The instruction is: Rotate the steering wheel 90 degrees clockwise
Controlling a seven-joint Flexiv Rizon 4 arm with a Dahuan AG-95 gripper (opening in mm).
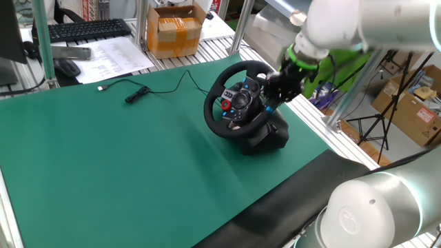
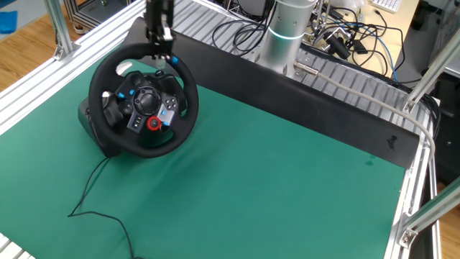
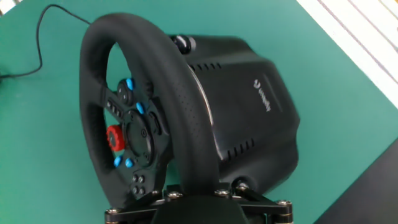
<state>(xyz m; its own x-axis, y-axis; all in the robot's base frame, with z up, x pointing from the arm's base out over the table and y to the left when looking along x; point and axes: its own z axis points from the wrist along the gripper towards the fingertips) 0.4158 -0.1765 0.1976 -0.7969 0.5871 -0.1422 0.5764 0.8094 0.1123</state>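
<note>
The steering wheel is black with a thick rim and stands tilted on its black boxy base at the right of the green mat. Its hub carries a red round button and small blue accents. My gripper sits on the far right part of the rim, and its jaws close around the rim. In the other fixed view the gripper is at the top of the wheel. In the hand view the rim runs down into the gripper, with the base behind it.
The wheel's cable trails left across the mat to a small plug. A cardboard box, a keyboard and a mouse lie beyond the mat. The arm's pedestal and aluminium rails border the table.
</note>
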